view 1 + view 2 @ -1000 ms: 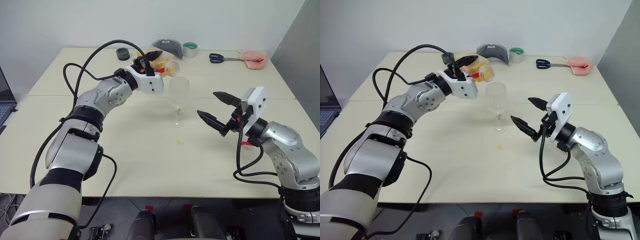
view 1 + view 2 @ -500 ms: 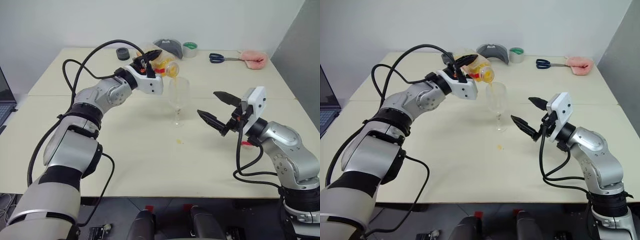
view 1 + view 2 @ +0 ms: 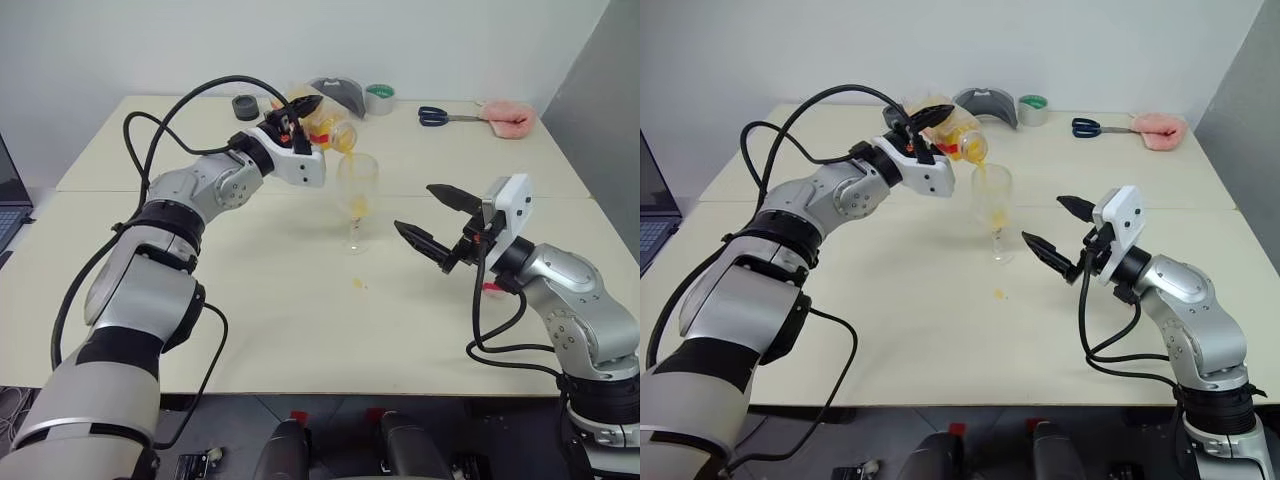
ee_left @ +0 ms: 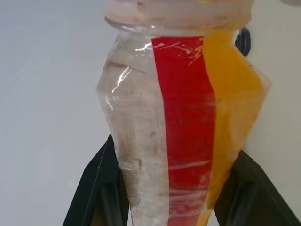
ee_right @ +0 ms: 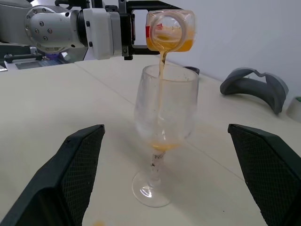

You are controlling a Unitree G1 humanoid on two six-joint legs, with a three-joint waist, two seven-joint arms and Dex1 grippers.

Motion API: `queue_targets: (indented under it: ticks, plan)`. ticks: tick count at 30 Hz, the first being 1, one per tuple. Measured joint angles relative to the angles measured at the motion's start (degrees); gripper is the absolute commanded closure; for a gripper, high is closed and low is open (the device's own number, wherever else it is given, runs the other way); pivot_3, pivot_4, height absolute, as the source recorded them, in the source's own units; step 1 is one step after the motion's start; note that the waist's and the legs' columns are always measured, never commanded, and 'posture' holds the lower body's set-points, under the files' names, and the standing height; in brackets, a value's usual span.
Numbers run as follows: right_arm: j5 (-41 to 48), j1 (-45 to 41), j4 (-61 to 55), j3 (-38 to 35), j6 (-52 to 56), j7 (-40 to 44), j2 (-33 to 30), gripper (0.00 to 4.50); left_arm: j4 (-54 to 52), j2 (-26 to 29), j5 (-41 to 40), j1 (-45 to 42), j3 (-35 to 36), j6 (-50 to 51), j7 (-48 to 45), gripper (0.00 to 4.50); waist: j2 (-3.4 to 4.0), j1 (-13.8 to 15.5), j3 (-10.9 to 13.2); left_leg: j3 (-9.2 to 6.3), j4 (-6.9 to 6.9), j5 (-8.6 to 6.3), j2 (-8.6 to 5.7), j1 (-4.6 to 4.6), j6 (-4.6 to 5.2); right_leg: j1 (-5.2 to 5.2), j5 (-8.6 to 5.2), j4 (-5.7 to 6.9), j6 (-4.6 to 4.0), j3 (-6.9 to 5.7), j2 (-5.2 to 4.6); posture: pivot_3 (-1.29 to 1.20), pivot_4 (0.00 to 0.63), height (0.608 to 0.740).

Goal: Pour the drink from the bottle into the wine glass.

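Pouring drink (image 5: 161, 80) into wine glass (image 5: 164, 117): left gripper (image 3: 296, 112) clamps bottle (image 5: 170, 31); right gripper (image 3: 432, 218) spread, empty.

Far-edge clutter on a pale table (image 3: 250, 300)

Along the back edge — a dark round puck (image 3: 245, 106), a grey curved holder (image 3: 337, 94), a green-cored tape roll (image 3: 379, 98), blue-handled scissors (image 3: 438, 116) and a pink cloth (image 3: 508, 118) just beside them. A small orange spot (image 3: 358, 284) marks the tabletop nearer the front — a laptop corner (image 3: 12, 215) sits off to the left.
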Motion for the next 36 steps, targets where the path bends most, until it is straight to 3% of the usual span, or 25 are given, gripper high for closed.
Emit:
queue_targets:
  ticks: [36]
  plan:
    - [0.7, 2.4, -3.7, 0.8, 1.6, -1.6, 1.5, 0.00, 2.0, -0.6, 0.3, -2.4, -1.9, 1.5, 1.3, 2.70, 0.00, 0.0, 0.0, 0.02, 0.02, 0.00, 0.00, 0.00, 0.00, -0.01, 0.00, 0.03, 0.00, 0.01, 0.00, 0.00, 0.150, 0.740]
